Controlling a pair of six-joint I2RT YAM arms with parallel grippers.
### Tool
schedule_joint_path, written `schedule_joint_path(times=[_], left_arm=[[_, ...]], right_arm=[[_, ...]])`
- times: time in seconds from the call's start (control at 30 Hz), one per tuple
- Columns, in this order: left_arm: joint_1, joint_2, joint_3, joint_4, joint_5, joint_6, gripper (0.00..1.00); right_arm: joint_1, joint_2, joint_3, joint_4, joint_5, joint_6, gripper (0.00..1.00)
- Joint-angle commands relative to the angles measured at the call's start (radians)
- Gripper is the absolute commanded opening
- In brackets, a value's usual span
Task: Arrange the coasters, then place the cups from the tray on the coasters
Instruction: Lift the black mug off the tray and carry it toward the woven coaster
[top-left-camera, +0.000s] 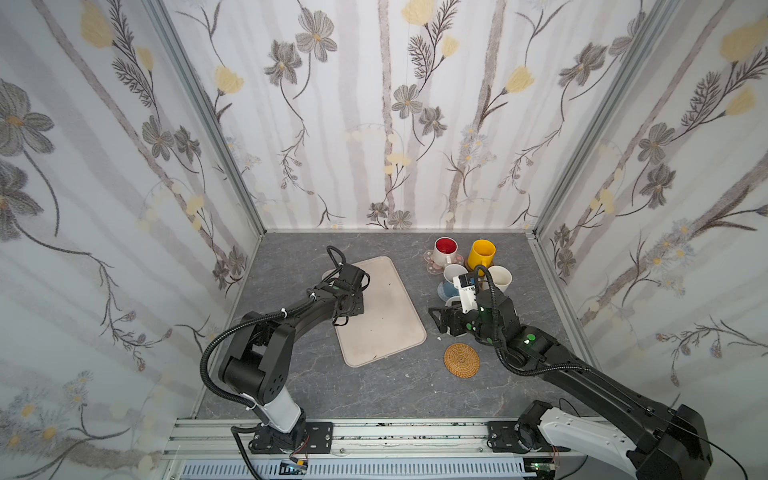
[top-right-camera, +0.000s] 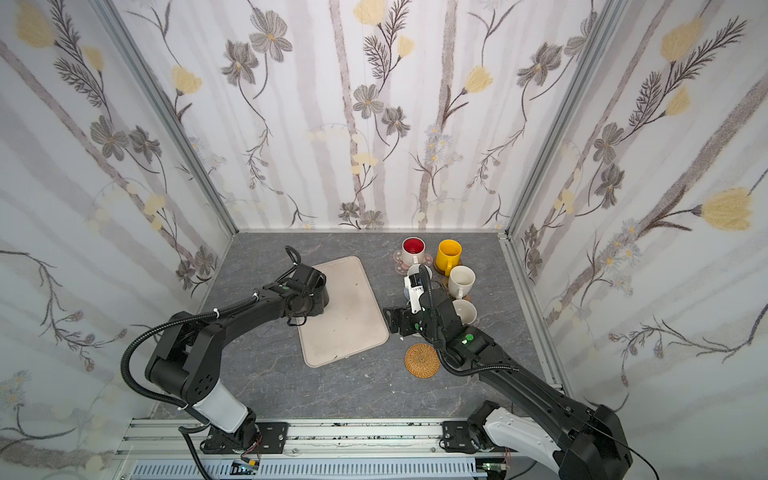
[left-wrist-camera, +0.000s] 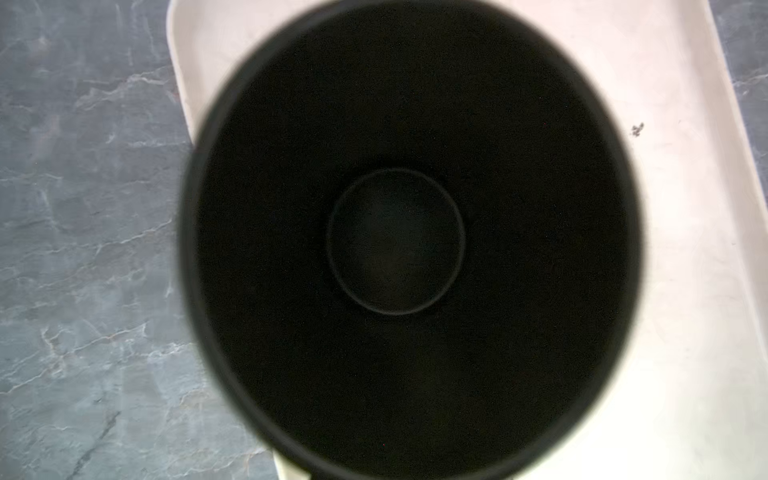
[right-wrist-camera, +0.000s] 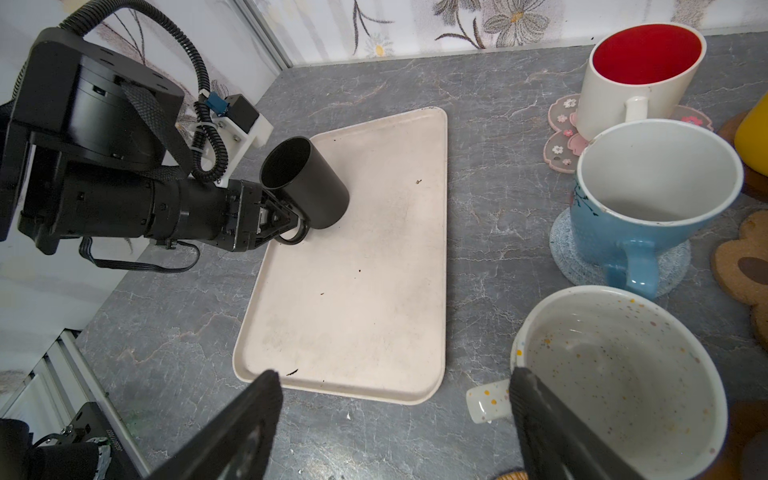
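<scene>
You have free passage over the bare middle of the tray (top-left-camera: 386, 316) and the tabletop (top-left-camera: 374, 390) before it; the black cup (right-wrist-camera: 316, 187) at its left edge and the crowded cups (right-wrist-camera: 656, 166) at right bar the way.

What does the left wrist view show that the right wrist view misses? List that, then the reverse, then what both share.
Only the left wrist view: the inside of the matte black cylindrical mug, straight down to its round bottom.
Only the right wrist view: the left gripper shut on that mug's handle, the open right gripper, the white mug with red inside on the clear pink-flower coaster, the pale blue patterned mug, the speckled cream mug.
Both: that mug, the flat beige rectangular tray, the grey marbled tabletop.
</scene>
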Motion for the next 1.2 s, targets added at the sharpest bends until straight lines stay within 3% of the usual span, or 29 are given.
schedule_joint_path(times=[0.0, 0.1, 0.17, 0.23, 0.53, 0.97, 1.17], left_arm=[[-0.006, 0.01, 0.018, 0.006, -0.035, 0.014, 0.12], [-0.02, 0.007, 0.024, 0.005, -0.045, 0.021, 0.06], [-0.033, 0.0, 0.026, 0.001, -0.048, 0.025, 0.01], [-0.054, -0.012, 0.027, -0.004, -0.055, 0.033, 0.0], [-0.189, -0.115, 0.08, -0.027, -0.028, 0.084, 0.0], [-0.42, -0.25, 0.177, -0.061, -0.003, 0.194, 0.0], [-0.585, -0.226, 0.224, -0.06, -0.005, 0.268, 0.0]], right_arm=[[0.002, 0.004, 0.009, 0.038, 0.011, -0.011, 0.86], [0.002, 0.0, 0.007, 0.036, 0.012, -0.012, 0.88], [0.001, -0.007, 0.01, 0.03, 0.015, -0.02, 0.94], [0.0, -0.02, 0.009, 0.029, 0.02, -0.026, 1.0], [-0.035, -0.072, 0.015, 0.021, 0.0, -0.021, 1.0], [-0.339, -0.217, -0.006, -0.016, -0.19, 0.026, 1.0], [-0.474, -0.243, -0.019, -0.016, -0.298, 0.039, 1.0]])
